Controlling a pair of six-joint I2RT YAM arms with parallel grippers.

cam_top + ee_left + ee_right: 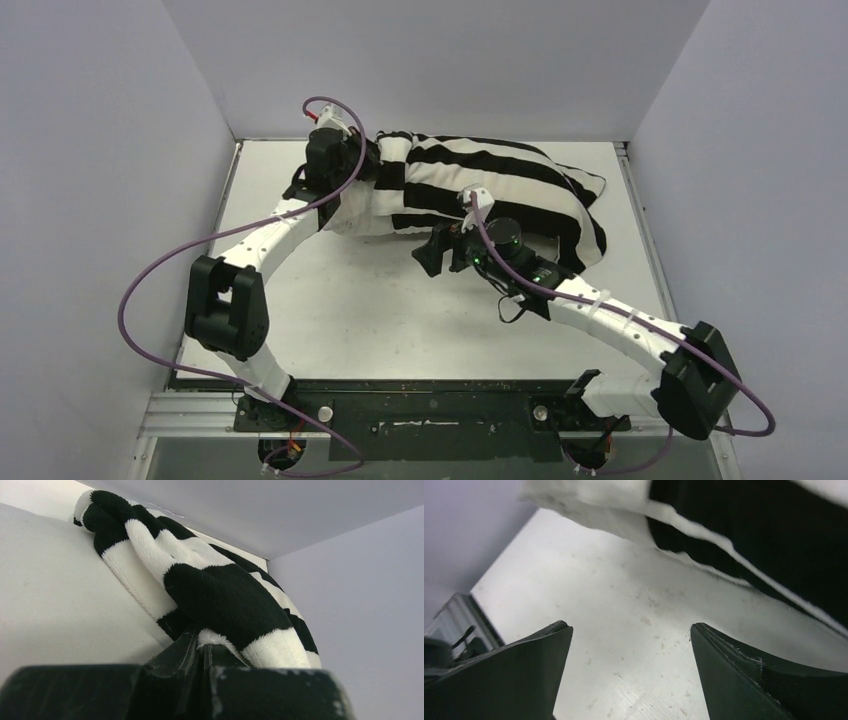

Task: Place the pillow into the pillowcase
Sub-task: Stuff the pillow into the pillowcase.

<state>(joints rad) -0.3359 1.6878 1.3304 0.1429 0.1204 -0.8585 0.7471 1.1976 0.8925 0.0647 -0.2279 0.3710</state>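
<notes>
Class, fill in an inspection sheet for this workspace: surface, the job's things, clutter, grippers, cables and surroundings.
Surface: white table, with small marks in the right wrist view.
Job's things: striped pillowcase lies bulging at the far side; the pillow cannot be told apart from its white stripes.
Clutter: nothing seen.
Grippers: left gripper, fingers shut on a fold of the pillowcase at its left end; right gripper, fingers open over bare table beside the pillowcase's near edge, holding nothing.
Cables: purple cables loop out from each arm.
Surroundings: plain grey walls on three sides.
</notes>
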